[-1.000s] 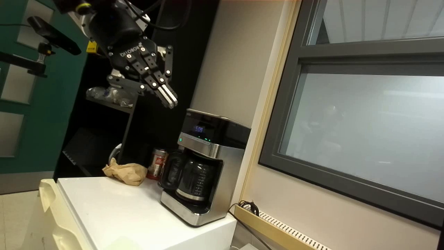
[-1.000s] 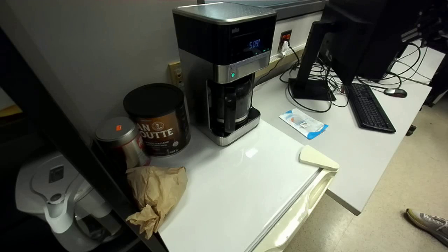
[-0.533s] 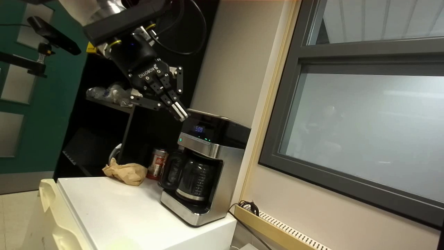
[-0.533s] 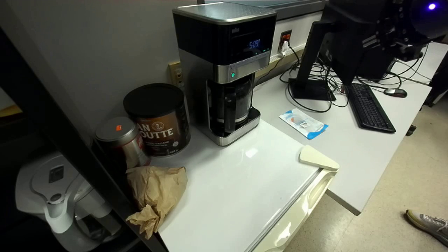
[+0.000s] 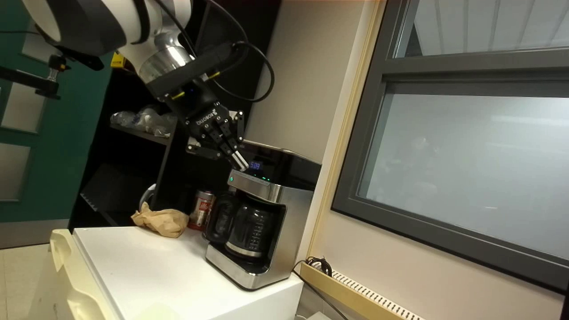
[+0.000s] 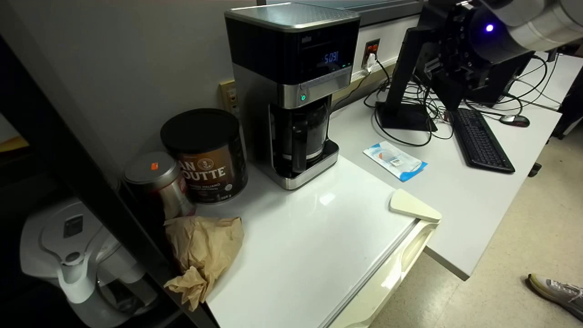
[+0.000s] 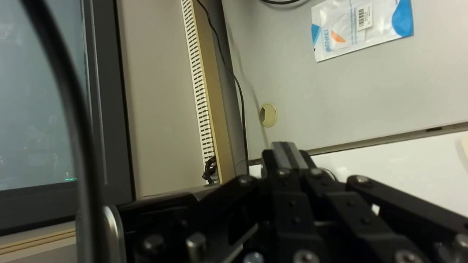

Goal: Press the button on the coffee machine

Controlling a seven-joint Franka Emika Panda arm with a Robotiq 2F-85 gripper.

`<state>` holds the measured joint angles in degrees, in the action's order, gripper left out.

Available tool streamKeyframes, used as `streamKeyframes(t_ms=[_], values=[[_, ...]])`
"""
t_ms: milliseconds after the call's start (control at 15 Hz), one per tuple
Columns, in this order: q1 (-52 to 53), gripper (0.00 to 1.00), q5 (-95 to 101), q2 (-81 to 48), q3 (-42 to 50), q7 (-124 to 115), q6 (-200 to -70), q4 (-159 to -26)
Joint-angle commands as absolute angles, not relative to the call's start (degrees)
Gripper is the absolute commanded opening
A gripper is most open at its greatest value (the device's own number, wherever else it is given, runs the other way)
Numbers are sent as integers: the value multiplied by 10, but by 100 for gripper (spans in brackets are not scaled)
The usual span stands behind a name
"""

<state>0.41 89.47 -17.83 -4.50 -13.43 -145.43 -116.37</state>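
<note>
The coffee machine (image 5: 297,222) stands upright on a white cabinet top, boxy and black with a silvery band. In an exterior view the coffee machine (image 6: 262,59) shows a lit blue clock and a green-lit round button (image 6: 303,97); that button (image 5: 231,178) also shows at the band's corner. The dark glass carafe (image 5: 253,229) sits inside. My gripper (image 5: 240,161) is shut with nothing between its fingers, tips pointing down, overlapping the display's left side in that view. Elsewhere the gripper (image 6: 432,68) appears well right of the machine, apart from it. In the wrist view the gripper's (image 7: 289,155) fingertips meet.
A crumpled paper bag (image 6: 205,255), a silver-red can (image 5: 201,210) and a large brown tin (image 6: 207,159) stand beside the machine. A monitor (image 6: 405,82) with loose cables and a keyboard (image 6: 480,139) occupy the adjoining desk. A white packet (image 7: 360,27) lies there too.
The arm has come down and toward the coffee machine, its fingertips passing from above the machine to the height of its display. The gripper has stayed shut; the machine has not moved.
</note>
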Motion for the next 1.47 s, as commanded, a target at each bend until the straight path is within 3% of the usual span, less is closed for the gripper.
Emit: streamKeyframes(t_ms=[0,1400], values=[[13,3,910,-234,-40,-135,-1469,-1097],[36,2,867,-391,-40,-75,-1469,-889]])
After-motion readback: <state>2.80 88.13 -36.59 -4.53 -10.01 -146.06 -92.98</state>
